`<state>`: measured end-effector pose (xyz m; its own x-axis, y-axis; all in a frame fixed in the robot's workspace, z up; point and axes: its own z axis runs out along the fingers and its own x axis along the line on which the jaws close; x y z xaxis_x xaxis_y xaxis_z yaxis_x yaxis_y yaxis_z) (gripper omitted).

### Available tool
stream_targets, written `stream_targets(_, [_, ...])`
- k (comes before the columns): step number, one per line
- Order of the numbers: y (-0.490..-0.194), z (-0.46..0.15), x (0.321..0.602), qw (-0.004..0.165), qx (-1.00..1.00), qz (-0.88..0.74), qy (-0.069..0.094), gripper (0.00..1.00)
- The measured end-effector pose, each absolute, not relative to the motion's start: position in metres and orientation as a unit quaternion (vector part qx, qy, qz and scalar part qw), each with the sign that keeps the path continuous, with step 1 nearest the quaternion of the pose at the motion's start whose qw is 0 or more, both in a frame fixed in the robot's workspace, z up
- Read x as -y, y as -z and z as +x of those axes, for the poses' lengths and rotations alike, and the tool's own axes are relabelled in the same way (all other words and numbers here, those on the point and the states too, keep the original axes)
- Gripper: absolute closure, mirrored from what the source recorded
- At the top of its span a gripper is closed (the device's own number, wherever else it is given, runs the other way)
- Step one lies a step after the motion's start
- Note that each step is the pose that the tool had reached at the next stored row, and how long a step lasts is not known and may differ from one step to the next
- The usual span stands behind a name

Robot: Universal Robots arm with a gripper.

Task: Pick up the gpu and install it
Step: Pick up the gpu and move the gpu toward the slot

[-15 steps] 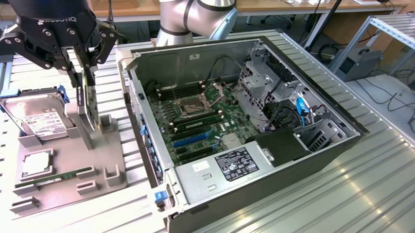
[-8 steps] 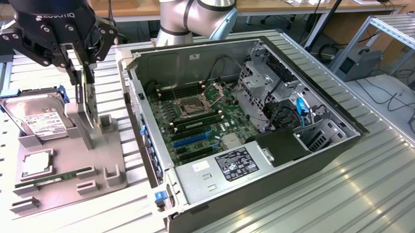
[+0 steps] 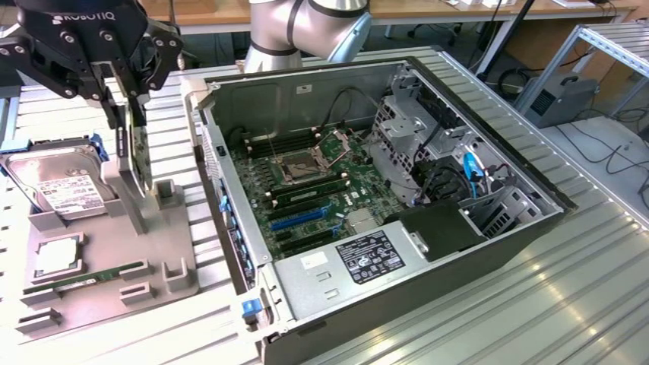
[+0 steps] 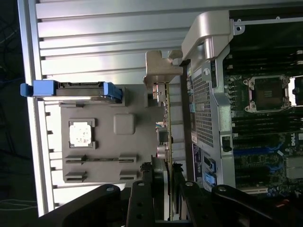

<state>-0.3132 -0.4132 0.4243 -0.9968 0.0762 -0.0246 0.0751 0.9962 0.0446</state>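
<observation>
The gpu [image 3: 134,156] stands on edge, a thin dark card, just over the grey holder tray [image 3: 112,304] at the exterior view's left. My gripper [image 3: 127,114] comes down on it from above, and its black fingers [image 3: 142,91] are shut on the card's upper part. In the wrist view the gpu [image 4: 167,123] shows edge-on, with its silver bracket [image 4: 160,71] at the far end, clamped between my gripper's [image 4: 166,189] two fingers. I cannot tell whether the card's lower edge is clear of the holder. The open computer case [image 3: 406,190] lies beside it, its motherboard [image 3: 304,190] and blue slot [image 3: 294,217] exposed.
On the tray lie a silver hard drive [image 3: 61,182], a square processor [image 3: 56,255] and a green memory stick [image 3: 87,280]. The case's metal wall [image 3: 208,175] rises right next to the card. Ribbed aluminium table [image 3: 568,304] surrounds everything. The arm's base [image 3: 304,30] stands behind the case.
</observation>
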Motion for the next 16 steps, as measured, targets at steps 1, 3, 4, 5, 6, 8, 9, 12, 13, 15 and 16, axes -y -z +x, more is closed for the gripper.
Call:
stream_targets(1, [-0.425, -0.313, 0.413, 0.013, -0.999, 0.038, -0.022, 0.73])
stream_targets(3, [-0.427, -0.313, 0.413, 0.013, -0.999, 0.038, -0.022, 0.73])
stream_targets(4, [-0.427, -0.313, 0.413, 0.013, -0.999, 0.038, -0.022, 0.73])
stream_targets(5, [-0.428, -0.313, 0.413, 0.013, -0.999, 0.038, -0.022, 0.73])
stream_targets(6, [-0.429, -0.313, 0.413, 0.013, -0.999, 0.038, -0.022, 0.73])
stream_targets(8, [-0.430, -0.313, 0.413, 0.013, -0.999, 0.038, -0.022, 0.73])
stream_targets(9, [-0.431, -0.313, 0.413, 0.013, -0.999, 0.038, -0.022, 0.73])
stream_targets(12, [-0.433, -0.313, 0.413, 0.013, -0.999, 0.038, -0.022, 0.73])
stream_targets(13, [-0.434, -0.313, 0.413, 0.013, -0.999, 0.038, -0.022, 0.73])
stream_targets(15, [-0.435, -0.313, 0.413, 0.013, -0.999, 0.038, -0.022, 0.73])
stream_targets(16, [-0.436, -0.313, 0.413, 0.013, -0.999, 0.038, -0.022, 0.73])
